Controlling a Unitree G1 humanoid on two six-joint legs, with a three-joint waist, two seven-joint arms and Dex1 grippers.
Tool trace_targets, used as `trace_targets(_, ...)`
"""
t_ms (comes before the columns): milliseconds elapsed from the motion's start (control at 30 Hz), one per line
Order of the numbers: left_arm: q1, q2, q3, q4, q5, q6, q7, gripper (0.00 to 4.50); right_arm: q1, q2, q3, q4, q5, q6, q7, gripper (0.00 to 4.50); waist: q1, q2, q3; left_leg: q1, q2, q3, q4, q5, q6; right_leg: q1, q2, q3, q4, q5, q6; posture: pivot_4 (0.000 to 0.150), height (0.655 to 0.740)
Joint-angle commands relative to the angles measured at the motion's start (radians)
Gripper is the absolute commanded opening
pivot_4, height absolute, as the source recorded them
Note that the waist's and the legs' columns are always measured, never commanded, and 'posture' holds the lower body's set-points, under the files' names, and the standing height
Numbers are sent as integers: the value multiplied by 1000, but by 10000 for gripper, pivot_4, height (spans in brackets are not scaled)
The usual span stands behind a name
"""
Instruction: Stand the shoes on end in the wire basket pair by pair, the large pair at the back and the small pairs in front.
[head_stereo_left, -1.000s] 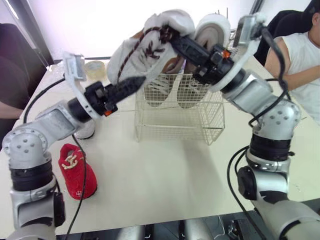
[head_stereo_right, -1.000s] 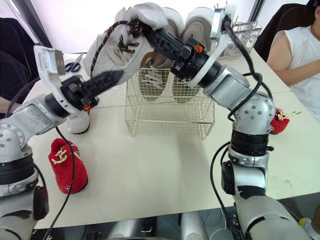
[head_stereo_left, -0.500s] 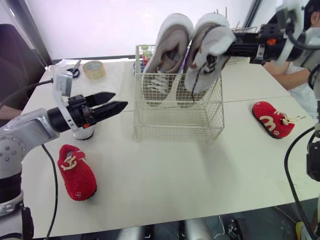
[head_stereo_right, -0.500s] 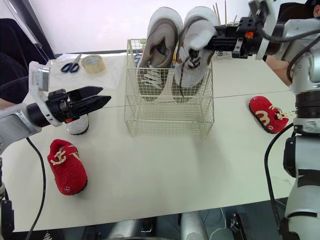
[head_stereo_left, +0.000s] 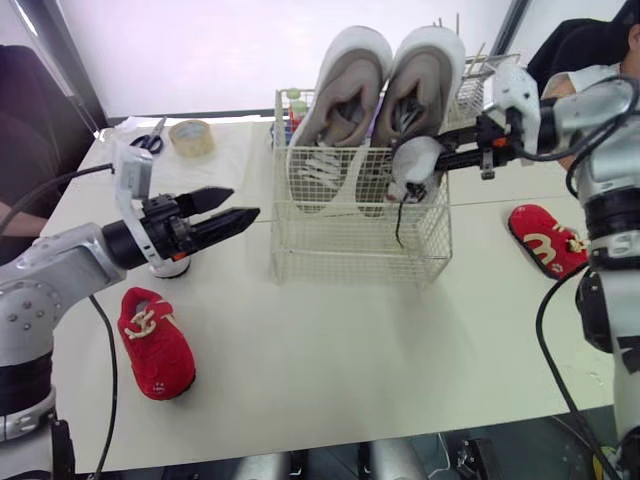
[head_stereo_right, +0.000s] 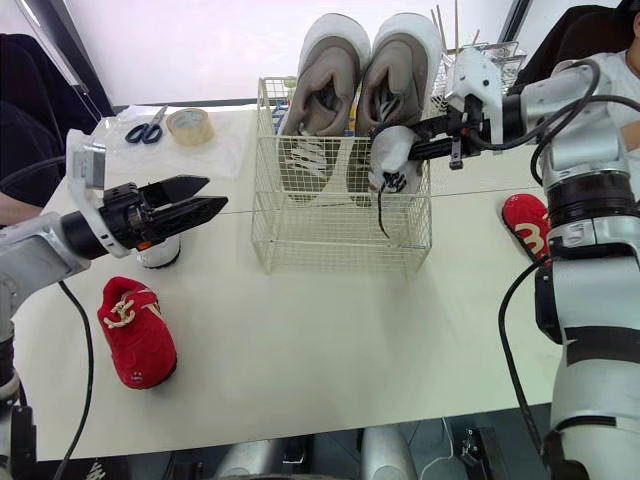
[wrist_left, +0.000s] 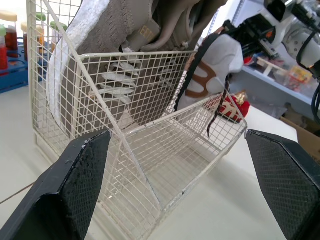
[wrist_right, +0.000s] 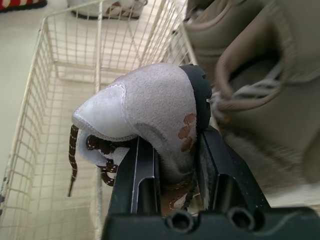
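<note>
Two large beige shoes (head_stereo_left: 340, 110) (head_stereo_left: 425, 90) stand on end at the back of the wire basket (head_stereo_left: 360, 250). My right gripper (head_stereo_left: 440, 160) is shut on a small white shoe (head_stereo_left: 412, 170) with dark laces, held over the basket's front right corner at rim height. The right wrist view shows this shoe (wrist_right: 145, 110) pinched between the fingers (wrist_right: 137, 175). My left gripper (head_stereo_left: 243, 202) hovers open left of the basket, nothing in it. Behind it stands another small white shoe (head_stereo_left: 172, 266). One red shoe (head_stereo_left: 155, 340) lies at the left, another red shoe (head_stereo_left: 545, 240) at the right.
Scissors (head_stereo_left: 150, 138) and a tape roll (head_stereo_left: 190, 137) lie at the back left. A second wire rack (head_stereo_left: 480, 75) stands behind the basket. A person (head_stereo_left: 600, 60) sits at the back right. A rack of tubes (wrist_left: 10, 50) stands beyond the basket.
My right gripper has brought the small white shoe down from high above the large shoes to the basket's front right. My left gripper drew back from the shoe to the left.
</note>
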Motion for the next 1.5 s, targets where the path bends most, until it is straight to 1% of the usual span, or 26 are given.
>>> trace_targets(33,-3,6,34,-32,11,-23,5,45000,1,-12,-21,-13,-29,-21,8,23133,-1,0,0,0,0,0,0,0,0,0,0,0,0,0,0,1500,7400)
trace_targets(133,6,17,45,-28,22,-19,4,45000,19,-28,-37,-48,-37,-19,4,38746,-1,0,0,0,0,0,0,0,0,0,0,0,0,0,0,1500,7400)
trace_targets(167,9,22,49,-27,28,-18,3,45000,24,-37,-42,-64,-38,-17,5,44657,-2,0,0,0,0,0,0,0,0,0,0,0,0,0,0,1500,7400)
trace_targets(300,21,48,70,-13,53,-18,-1,45000,37,-93,-57,-133,-57,-31,1,44657,0,2,1,0,0,0,0,0,0,-1,0,0,1,0,0,1500,7400)
trace_targets(400,43,76,96,-6,82,-19,-10,45000,16,-148,-88,-180,-58,-20,-10,44657,0,2,2,0,0,0,0,0,0,-1,0,0,0,0,0,1500,7400)
trace_targets(500,60,101,105,17,148,-41,-6,45000,-19,-182,-133,-221,-29,30,-18,44657,-1,3,2,0,0,0,0,0,0,-1,0,0,0,0,0,1500,7400)
trace_targets(567,62,124,106,62,222,-68,4,45000,-27,-179,-171,-303,37,118,-1,44657,-1,3,2,0,0,0,0,0,1,-1,0,0,1,0,0,1500,7400)
trace_targets(700,-18,157,71,236,391,-120,71,45000,38,-101,-222,-657,280,418,-7,44657,-3,3,2,0,1,0,-2,-2,3,-4,1,0,3,-1,-1,1500,7400)
trace_targets(800,-120,156,14,381,504,-131,118,45000,117,-24,-223,-864,403,547,-70,44657,2,2,2,0,1,-1,-2,-2,3,-4,1,-1,5,-1,-2,1500,7400)
trace_targets(867,-186,149,-17,480,560,-132,128,45000,160,14,-214,-951,439,583,-104,44657,7,1,1,0,1,-2,-1,-2,3,-3,0,-1,5,-1,-2,1500,7400)
trace_targets(967,-306,125,-70,689,646,-141,133,45000,197,63,-194,-1016,468,605,-148,44657,20,1,2,0,-1,-1,1,-3,5,-5,-2,-1,5,-1,-2,1500,7400)
trace_targets(1033,-369,105,-101,820,693,-163,111,45000,202,77,-186,-1034,478,611,-164,44657,25,0,2,0,-2,-1,2,-3,5,-5,-1,-1,5,-1,-2,1500,7400)
trace_targets(1133,-435,87,-136,995,766,-215,78,45000,196,87,-180,-1056,492,628,-183,44657,24,-2,1,0,-2,-1,3,-2,5,-5,-1,-3,5,-1,-2,1500,7400)
trace_targets(1267,-495,57,-151,1208,828,-280,19,45000,191,83,-182,-1076,504,651,-211,44657,22,-4,1,-1,-2,0,3,-2,5,-4,-1,-3,7,-1,-2,1500,7400)
trace_targets(1367,-534,9,-151,1361,860,-344,-11,45000,194,72,-188,-1088,515,666,-226,44657,22,-4,1,-2,-2,0,3,-2,5,-5,-2,-3,9,-1,-2,1500,7400)
trace_targets(1500,-562,-38,-162,1497,919,-428,-11,45000,198,63,-190,-1094,524,674,-236,44657,24,-5,0,-2,-2,0,4,-2,6,-6,-3,-3,12,-1,-2,1500,7400)
